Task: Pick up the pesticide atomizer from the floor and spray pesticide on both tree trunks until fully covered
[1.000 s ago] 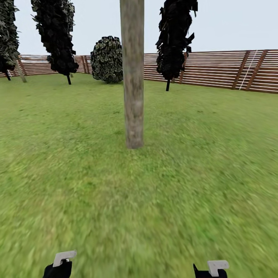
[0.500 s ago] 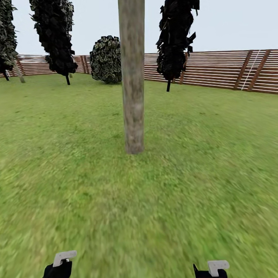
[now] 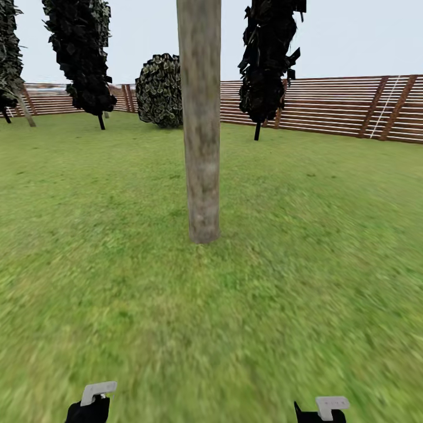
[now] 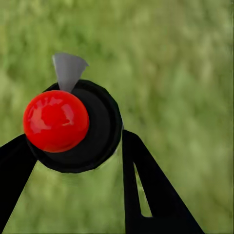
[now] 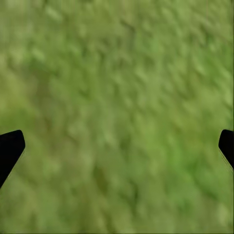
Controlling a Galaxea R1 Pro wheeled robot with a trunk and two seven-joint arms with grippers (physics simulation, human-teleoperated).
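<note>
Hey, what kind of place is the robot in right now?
A fenced garden, by the look of it: a wide grass lawn, a bare tree trunk straight ahead, and a reddish-brown slatted wooden fence along the back.

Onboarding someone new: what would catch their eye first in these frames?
The thick grey-tan tree trunk standing dead ahead on the grass lawn, slatted fence behind. Then, in the left wrist view, the left claw shut on the atomizer, its glossy red knob against black.
</note>
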